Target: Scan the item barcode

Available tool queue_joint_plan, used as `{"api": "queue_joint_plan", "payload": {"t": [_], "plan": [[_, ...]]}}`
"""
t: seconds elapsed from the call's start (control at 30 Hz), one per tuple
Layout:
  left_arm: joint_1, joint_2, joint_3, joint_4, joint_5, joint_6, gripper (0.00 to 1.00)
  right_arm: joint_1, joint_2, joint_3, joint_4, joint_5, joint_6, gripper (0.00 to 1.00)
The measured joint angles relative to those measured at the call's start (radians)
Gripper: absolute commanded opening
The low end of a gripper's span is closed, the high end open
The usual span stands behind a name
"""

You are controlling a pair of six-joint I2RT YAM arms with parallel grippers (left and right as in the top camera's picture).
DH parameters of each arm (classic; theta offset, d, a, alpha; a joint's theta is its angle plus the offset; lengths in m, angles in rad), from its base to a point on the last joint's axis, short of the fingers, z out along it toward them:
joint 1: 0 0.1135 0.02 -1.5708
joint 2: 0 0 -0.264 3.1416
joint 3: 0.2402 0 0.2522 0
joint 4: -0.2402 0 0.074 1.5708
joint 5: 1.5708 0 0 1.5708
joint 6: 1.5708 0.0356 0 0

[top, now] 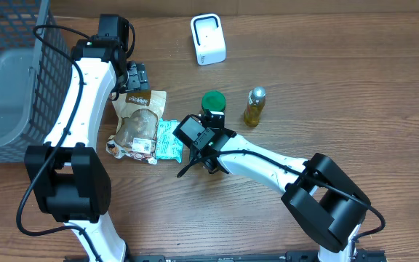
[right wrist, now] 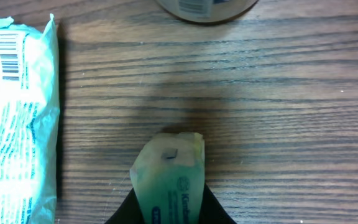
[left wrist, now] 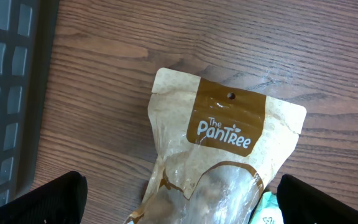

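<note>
Pinching a small green packet [right wrist: 166,171], the R gripper [right wrist: 169,208] has its fingers squeezed in narrow, one on each side of the packet's near end. The packet's long side runs straight out from the fingers & its free end, w/ a tiny hole in it, points at the jar [right wrist: 207,7] across the table [right wrist: 278,93]. A bigger mint pack [right wrist: 14,112] lies off to the side, apart, barcode up. L gripper [left wrist: 179,186] is wide open, holding nothing, over the brown bag [left wrist: 229,130]. The white scanner [top: 208,39] stands well apart, at the table's back
</note>
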Motion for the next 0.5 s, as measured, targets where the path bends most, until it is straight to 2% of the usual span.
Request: {"api": "queue_joint_plan", "payload": {"t": [0.03,0.07,0.23,0.27,0.4,0.5], "plan": [[0.0,0.0,0.0,0.0,0.0,0.0,1.0,0.0,0.0,0.0,0.0,0.0,-0.001,0.53],[0.0,0.0,0.0,0.0,0.0,0.0,1.0,0.0,0.0,0.0,0.0,0.0,-0.002,0.56],[0.0,0.0,0.0,0.0,0.0,0.0,1.0,0.0,0.0,0.0,-0.001,-0.005,-0.004,0.58],[0.0,0.0,0.0,0.0,0.0,0.0,1.0,0.0,0.0,0.0,-0.001,-0.012,-0.004,0.57],[0.0,0.0,0.0,0.0,0.0,0.0,0.99,0.0,0.0,0.0,-0.008,-0.062,-0.002,0.27],[0.0,0.0,0.0,0.0,0.0,0.0,0.99,0.0,0.0,-0.001,-0.014,-0.087,-0.001,0.27]]}}
